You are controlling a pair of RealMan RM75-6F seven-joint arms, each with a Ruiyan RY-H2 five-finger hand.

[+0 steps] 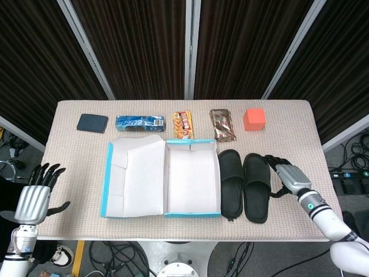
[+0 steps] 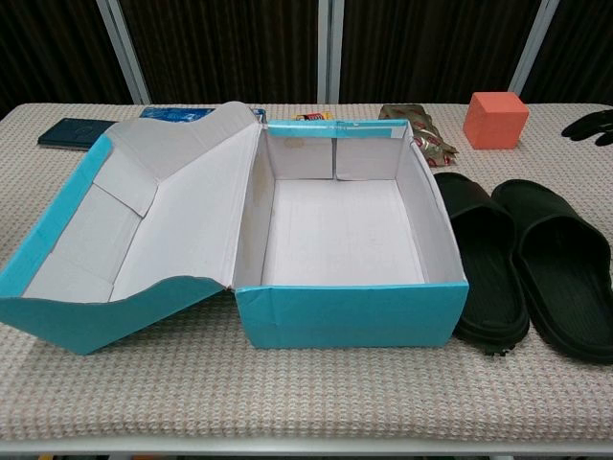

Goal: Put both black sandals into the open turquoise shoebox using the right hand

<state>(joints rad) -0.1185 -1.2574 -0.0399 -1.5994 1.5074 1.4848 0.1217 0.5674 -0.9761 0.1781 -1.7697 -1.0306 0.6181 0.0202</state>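
Observation:
Two black sandals lie side by side on the table, the left one (image 1: 230, 183) (image 2: 482, 268) against the box wall and the right one (image 1: 256, 186) (image 2: 560, 261) beside it. The open turquoise shoebox (image 1: 192, 179) (image 2: 347, 309) stands empty, with its lid (image 1: 132, 178) (image 2: 115, 240) folded out to the left. My right hand (image 1: 287, 175) (image 2: 592, 125) hovers open just right of the right sandal, fingers spread and apart from it. My left hand (image 1: 36, 196) hangs open off the table's left front corner.
Along the far edge lie a dark wallet (image 1: 92, 122), a blue packet (image 1: 139, 122), a candy bar (image 1: 183, 124), a brown snack bag (image 1: 222, 124) and an orange cube (image 1: 254, 119) (image 2: 495, 119). The table's right edge runs close behind my right hand.

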